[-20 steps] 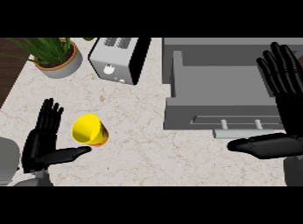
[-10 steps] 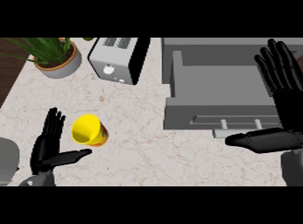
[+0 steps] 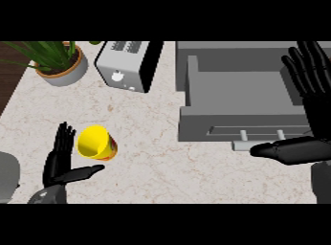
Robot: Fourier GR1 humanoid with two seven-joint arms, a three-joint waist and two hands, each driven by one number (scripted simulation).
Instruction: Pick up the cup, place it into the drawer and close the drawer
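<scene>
Fingers (image 3: 61, 143) of left hand (image 3: 59, 165) straight, spread, holding nothing, at 7 o'clock beside glossy yellow cup (image 3: 97, 142). Cup tapered, upright on marbled beige bench (image 3: 154, 167). Right hand (image 3: 316, 110) at 3 o'clock, flat, empty, over boxy matte grey drawer (image 3: 239, 95), pulled open. Ribbed metallic toaster (image 3: 129, 64), potted plant (image 3: 55, 62) toward 11.

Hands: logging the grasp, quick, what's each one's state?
Left hand: open, beside the yellow plastic cup, holding nothing.
Right hand: open, holding nothing.
</scene>
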